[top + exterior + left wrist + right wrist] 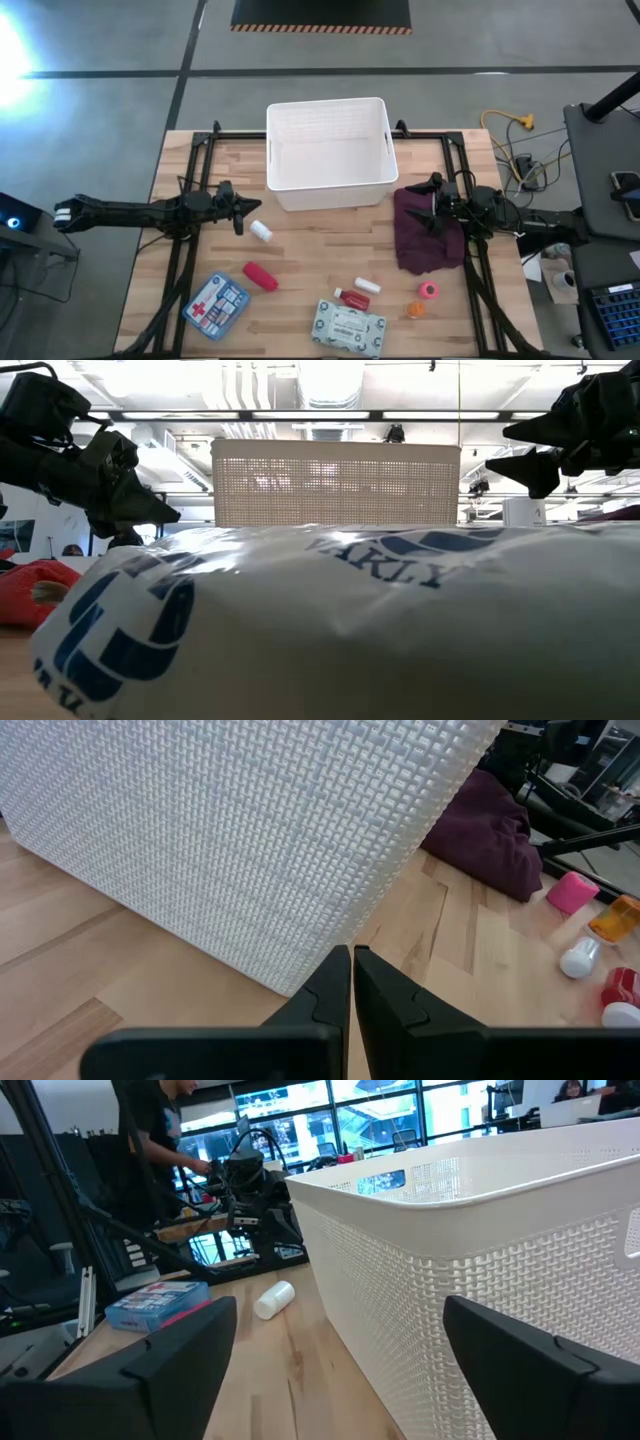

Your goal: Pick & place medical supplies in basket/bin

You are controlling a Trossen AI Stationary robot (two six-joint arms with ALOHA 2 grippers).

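A: What colours are you seeing?

B: You're looking at a white lattice-patterned bin [328, 150], a maroon cloth [427, 232], a red cylinder [261, 277] and a white bottle [261, 231].

A: And nearer you?

B: A blue-white pouch with a red cross [216, 305], a pale green wipes pack [348, 327], a pink roll [428, 290] and an orange piece [415, 310] are showing against pale wood.

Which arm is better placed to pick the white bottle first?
Left. Its end effector hangs right beside the white bottle; the right end effector is over the maroon cloth, across the table.
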